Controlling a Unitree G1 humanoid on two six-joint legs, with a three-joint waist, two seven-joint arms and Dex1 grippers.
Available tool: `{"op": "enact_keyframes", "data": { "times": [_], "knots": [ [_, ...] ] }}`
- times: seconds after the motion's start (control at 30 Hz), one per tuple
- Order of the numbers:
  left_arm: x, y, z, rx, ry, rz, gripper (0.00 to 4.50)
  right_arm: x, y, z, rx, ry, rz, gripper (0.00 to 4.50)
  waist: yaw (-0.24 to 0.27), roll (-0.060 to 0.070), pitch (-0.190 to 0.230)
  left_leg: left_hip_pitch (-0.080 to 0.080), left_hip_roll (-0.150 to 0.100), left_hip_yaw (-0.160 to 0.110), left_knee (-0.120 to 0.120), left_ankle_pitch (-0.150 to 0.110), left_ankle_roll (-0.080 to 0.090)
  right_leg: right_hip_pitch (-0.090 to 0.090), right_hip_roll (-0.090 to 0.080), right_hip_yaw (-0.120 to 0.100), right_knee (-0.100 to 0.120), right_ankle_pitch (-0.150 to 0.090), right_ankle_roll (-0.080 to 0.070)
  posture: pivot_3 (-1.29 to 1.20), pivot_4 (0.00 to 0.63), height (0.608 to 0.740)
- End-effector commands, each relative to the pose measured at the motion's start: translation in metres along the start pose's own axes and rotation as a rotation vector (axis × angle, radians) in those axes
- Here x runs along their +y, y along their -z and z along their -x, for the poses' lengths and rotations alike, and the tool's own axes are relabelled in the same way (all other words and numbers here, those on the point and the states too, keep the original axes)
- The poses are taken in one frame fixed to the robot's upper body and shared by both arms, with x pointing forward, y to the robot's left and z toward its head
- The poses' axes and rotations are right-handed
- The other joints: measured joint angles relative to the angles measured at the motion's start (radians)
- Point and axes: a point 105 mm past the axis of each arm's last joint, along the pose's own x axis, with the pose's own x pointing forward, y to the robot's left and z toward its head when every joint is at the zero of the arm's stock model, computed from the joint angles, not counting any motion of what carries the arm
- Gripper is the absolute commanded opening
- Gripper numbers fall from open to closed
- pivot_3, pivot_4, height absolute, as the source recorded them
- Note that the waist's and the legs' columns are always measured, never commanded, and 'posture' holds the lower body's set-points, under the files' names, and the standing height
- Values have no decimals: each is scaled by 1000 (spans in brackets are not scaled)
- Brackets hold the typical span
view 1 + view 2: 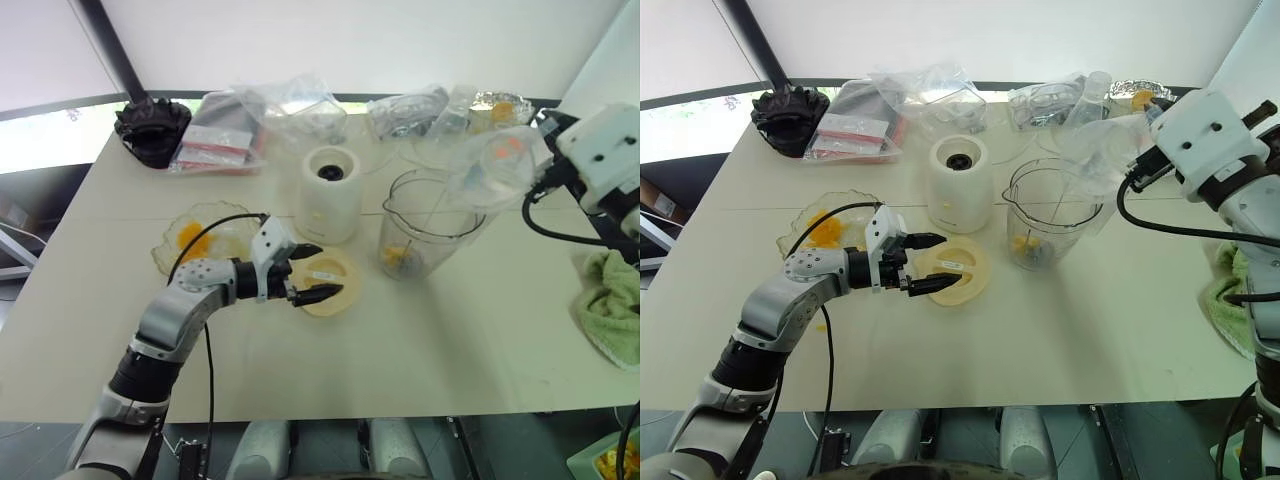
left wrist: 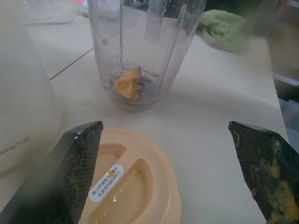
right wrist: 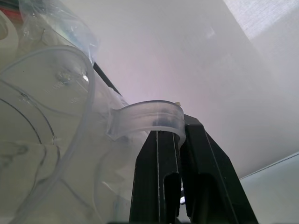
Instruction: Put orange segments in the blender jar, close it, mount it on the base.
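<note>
Left gripper [image 1: 318,271] low over the table [image 1: 420,350], fingers spread wide above the cream lid [image 1: 330,281], which lies flat on the tabletop. Just behind that hand, a scalloped glass bowl [image 1: 200,237] with orange pieces inside. Past the lid, white base [image 1: 330,195] upright, dark socket on top. Beside the base, toward the right, clear jar [image 1: 425,225] standing on the table, apart from the base, uncovered, with segments [image 2: 128,84] lying at its bottom by the blade. Right gripper [image 3: 180,140] raised above and right of the jar, fingers pressed together on the curved tab of a small clear cup [image 1: 497,165], held tilted. Green cloth [image 1: 612,305] at the right edge. Farthest back, plastic bags [image 1: 290,105] and a black bowl [image 1: 152,125].
</note>
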Motion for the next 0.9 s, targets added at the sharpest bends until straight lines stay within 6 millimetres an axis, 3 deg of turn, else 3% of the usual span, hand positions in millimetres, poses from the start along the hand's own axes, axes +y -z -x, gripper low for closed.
{"op": "enact_keyframes", "data": {
  "times": [0.03, 0.8, 0.9],
  "knots": [
    [-3, -8, -1, -21, 7, -35, 4500, -13, -11, 1, -42, 50, 33, 27, 0, 0, 0, 0, 0, 0, 0, 0, 0, 0, 0, 0, 0, 0, 0, 0, 150, 740],
    [-4, -8, -2, -17, 11, -36, 4500, -17, -7, 1, -27, 65, 52, 27, 0, 0, 0, 0, 0, 0, 0, 0, 0, 0, 0, 0, 0, 0, 0, 0, 150, 740],
    [-3, -8, -2, -15, 12, -37, 4500, -21, 0, 3, -4, 103, -9, 27, 0, 0, 0, 0, 0, 0, 0, 0, 0, 0, 0, 0, 0, 0, 0, 0, 150, 740]
  ]
}}
